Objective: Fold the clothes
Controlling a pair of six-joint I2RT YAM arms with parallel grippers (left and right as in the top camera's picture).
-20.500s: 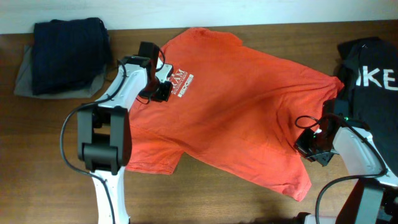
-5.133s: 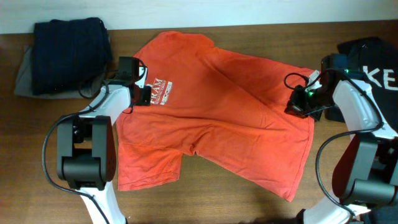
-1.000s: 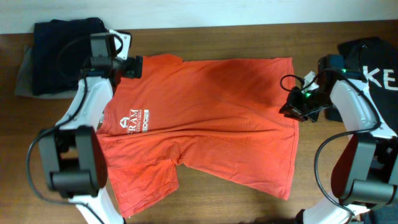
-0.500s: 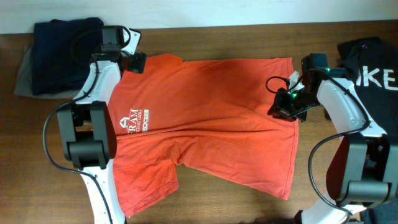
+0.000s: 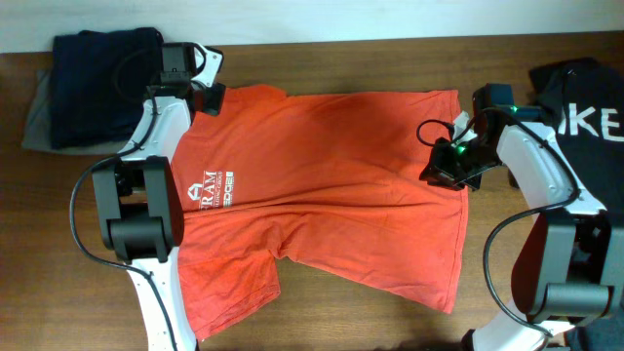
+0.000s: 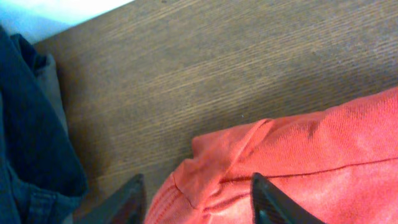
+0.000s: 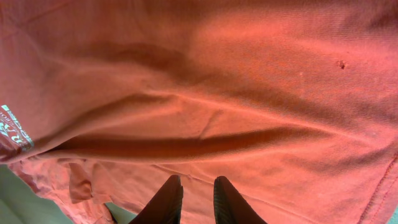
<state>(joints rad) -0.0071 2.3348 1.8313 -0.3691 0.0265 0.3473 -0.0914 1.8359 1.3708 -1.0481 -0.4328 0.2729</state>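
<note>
Right end effector point(image 5: 444, 174) inward; black garment point(image 5: 570, 78)

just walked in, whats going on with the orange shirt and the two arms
Two robot arms are folding an orange-red T-shirt, spread on the wooden table, white logo up. The left gripper is at its far left corner, jaws open with the cloth corner between them. The right gripper is over the shirt's right edge, fingers nearly together; whether it pinches cloth is unclear. Dark folded clothes and a black garment lie off to the sides.
</note>
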